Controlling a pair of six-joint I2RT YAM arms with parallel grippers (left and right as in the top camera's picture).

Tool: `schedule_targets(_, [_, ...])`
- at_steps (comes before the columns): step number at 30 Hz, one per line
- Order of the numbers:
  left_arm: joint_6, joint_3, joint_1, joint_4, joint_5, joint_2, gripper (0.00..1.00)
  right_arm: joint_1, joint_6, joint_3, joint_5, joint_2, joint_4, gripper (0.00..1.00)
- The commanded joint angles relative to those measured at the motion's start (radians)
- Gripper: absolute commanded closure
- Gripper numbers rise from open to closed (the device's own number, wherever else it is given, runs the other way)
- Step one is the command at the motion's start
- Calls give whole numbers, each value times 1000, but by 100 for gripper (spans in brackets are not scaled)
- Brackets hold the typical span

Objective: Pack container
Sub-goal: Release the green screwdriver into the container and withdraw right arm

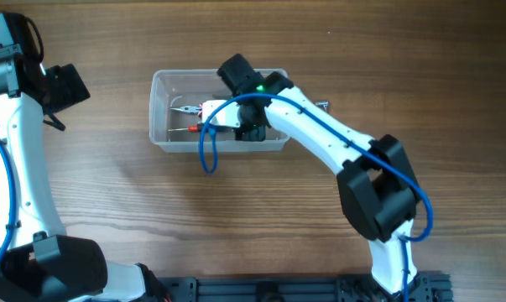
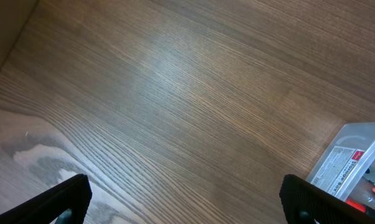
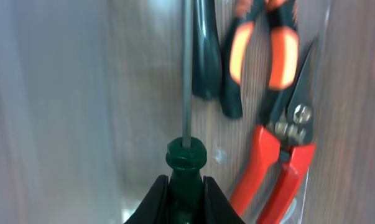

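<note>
We see our right gripper [image 3: 186,190] clenched on a dark green screwdriver [image 3: 186,158] inside the container [image 1: 162,101], which sits mid-table and also holds red-handled snips [image 3: 280,158]. Our left gripper [image 2: 187,202] hangs released above the wooden table [image 2: 175,93], left of the container.

The container [image 1: 159,109] stands on the table [image 1: 110,201]. Inside the container, the pliers lie in its left half and the snips [image 3: 280,155] mostly in its right half, with the snips closest to a container wall. The right gripper [image 3: 186,186] reaches into the container's right half and clasps the screwdriver [image 3: 186,155]. The screwdriver's shaft runs just beside the pliers, on their side away from the snips. The left gripper [image 2: 187,208] hangs well to the left of the container, over the table.
</note>
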Motion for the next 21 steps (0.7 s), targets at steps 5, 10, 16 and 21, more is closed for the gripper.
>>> schedule_targets(5, [2, -1, 4, 2, -5, 3, 0, -47, -69, -3, 4, 37, 2, 96])
schedule_targets(10, [2, -1, 4, 2, -5, 3, 0, -40, -65, -3, 4, 37, 2, 72])
schedule_targets(16, [2, -1, 3, 2, -5, 3, 0, -14, -26, -2, 108, 10, 19, 61])
schedule_targets(21, [2, -1, 3, 2, -5, 3, 0, -5, 159, 0, 269, -92, 110, 63])
